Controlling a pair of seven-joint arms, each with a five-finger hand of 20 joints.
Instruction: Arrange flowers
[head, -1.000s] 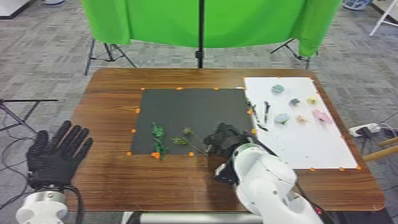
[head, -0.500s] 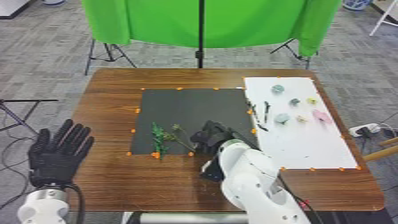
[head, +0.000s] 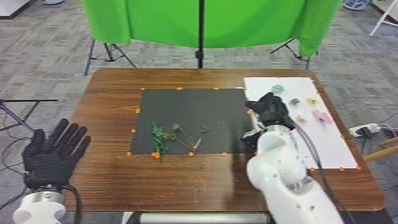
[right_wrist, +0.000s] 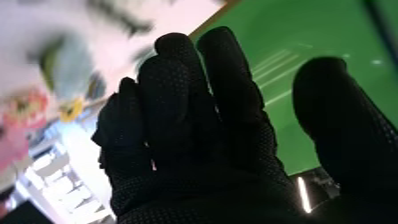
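Brown wooden desk, black mat laid toward its middle, white sheet along its right side. Small orange tape pieces at the edges of both.

Right robot hand: above the white sheet, near the edge facing the mat, arm coming up from the bottom of the head view. Released, grasping nothing. In the right wrist view, the right robot hand has its fingers extended close together, thumb well apart from them.

Left robot hand: off the desk's left side, palm up, fingers straight and slightly spread. Released and empty.

Greenery, on the lower part of the mat: a full leafy sprig lying lengthwise, farthest left; just beside it a thin branching sprig, stem slanting down toward the mat's near edge; a small sprig to the right of that.

Flower heads, on the white sheet: blue-green bloom toward the far end; dark bluish bloom nearer; small yellow bloom just beside that; pink bloom nearer again, by the sheet's outer side; cream bloom between it and the right robot hand.

Beyond the desk: green cloth, black pole in front.
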